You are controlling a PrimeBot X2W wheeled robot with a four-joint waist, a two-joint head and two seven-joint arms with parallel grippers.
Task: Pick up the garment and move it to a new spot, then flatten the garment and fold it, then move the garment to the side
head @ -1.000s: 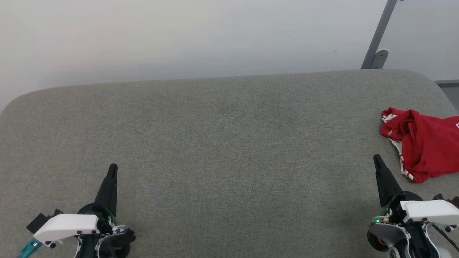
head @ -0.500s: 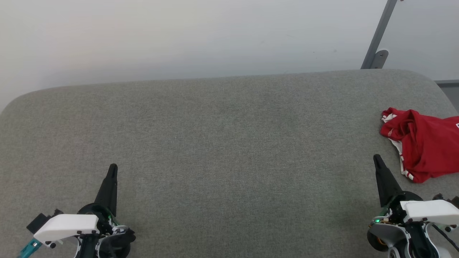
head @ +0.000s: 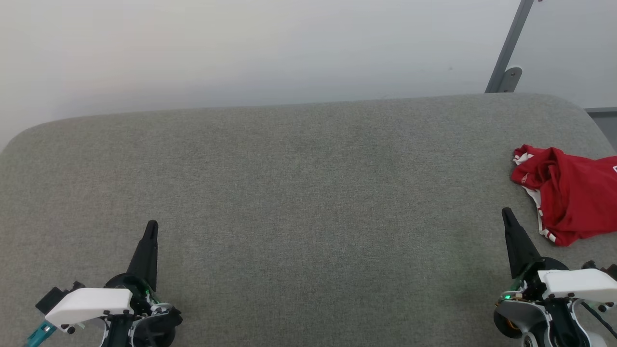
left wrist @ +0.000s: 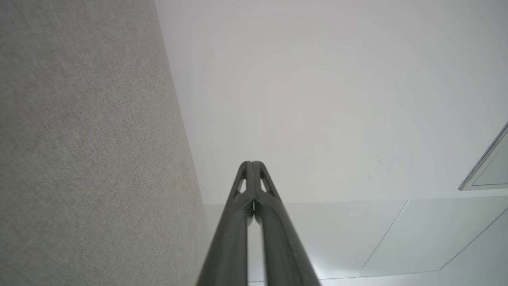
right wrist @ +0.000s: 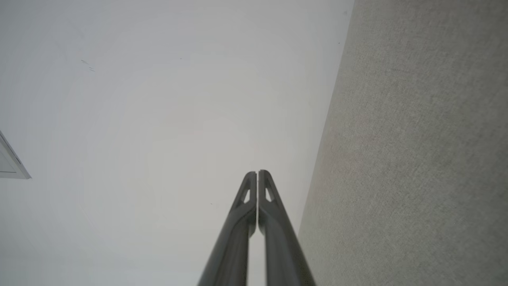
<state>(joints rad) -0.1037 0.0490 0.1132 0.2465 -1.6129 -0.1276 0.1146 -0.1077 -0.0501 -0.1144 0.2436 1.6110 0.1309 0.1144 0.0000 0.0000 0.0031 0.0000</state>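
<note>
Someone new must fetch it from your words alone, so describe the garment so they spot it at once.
Start with the wide grey fabric-covered surface. Follow it to its right end, just past the tip of the right claw. There lies the garment, a crumpled heap partly cut off by the frame; its bright red with white-and-red striped trim sets it apart from the plain grey.

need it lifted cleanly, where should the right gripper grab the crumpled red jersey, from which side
Grip the bunched ridge at the jersey's left end, coming down from above on the right gripper's side. The cloth stands up in folds there; its far right runs out of the head view. Open the shut fingers first.
</note>
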